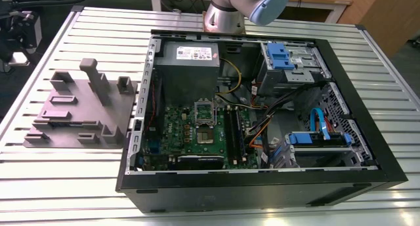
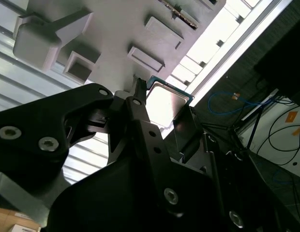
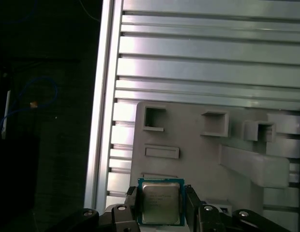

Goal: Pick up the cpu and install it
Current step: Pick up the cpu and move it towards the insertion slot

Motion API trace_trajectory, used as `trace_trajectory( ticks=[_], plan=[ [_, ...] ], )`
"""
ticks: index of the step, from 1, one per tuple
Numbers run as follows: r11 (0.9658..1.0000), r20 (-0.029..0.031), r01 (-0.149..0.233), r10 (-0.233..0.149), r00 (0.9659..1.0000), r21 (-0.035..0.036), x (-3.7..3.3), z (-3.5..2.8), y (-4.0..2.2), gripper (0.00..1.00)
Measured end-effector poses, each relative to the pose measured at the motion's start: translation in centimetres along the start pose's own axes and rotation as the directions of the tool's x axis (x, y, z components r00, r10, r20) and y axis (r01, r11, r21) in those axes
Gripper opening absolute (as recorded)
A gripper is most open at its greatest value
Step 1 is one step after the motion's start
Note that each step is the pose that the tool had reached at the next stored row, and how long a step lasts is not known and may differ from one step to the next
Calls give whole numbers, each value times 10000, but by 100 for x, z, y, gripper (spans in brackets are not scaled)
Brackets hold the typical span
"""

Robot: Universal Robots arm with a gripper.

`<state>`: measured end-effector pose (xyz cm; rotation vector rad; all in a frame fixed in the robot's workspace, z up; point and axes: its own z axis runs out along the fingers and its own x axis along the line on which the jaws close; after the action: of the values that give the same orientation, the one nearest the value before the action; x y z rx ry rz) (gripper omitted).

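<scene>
- cpu (image 3: 160,200), a small flat square chip with a silvery metal top and a greenish rim, sits clamped between the two black fingers of the gripper (image 3: 162,204) in the first wrist view.
- In the second wrist view the cpu (image 2: 165,99) again sits in the gripper (image 2: 162,113), one finger on each of two opposite edges.
- Behind the chip in both wrist views lies the grey moulded plate (image 3: 188,145) with its square pockets and raised blocks. The chip does not touch the plate.
- The plate rests on the slatted aluminium bench (image 3: 213,58), near one edge of it.
- In the exterior view the grey moulded plate (image 1: 72,113) lies on the bench (image 1: 66,186) at the exterior view's left, just beside the open black computer case (image 1: 262,186).
- Inside the case a green motherboard (image 1: 190,137) carries a silver-framed socket (image 1: 206,135) with a dark centre. A large grey box (image 1: 190,56) with a white label sits beyond it.
</scene>
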<state>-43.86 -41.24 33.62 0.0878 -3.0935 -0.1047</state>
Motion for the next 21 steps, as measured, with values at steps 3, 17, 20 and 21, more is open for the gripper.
trace_trajectory(
  ticks=[3, 17, 20, 21],
  plan=[
    [10000, 0, -4, 4, 10000, 5, 1, -16, 2, 47],
    [9998, 8, -188, 188, 9998, 59, 1, -53, 18, 47],
    [9998, 9, -197, 196, 9998, 76, 3, -84, 23, 47],
    [9998, 9, -199, 199, 9998, 80, 3, -96, 25, 47]
  ],
)
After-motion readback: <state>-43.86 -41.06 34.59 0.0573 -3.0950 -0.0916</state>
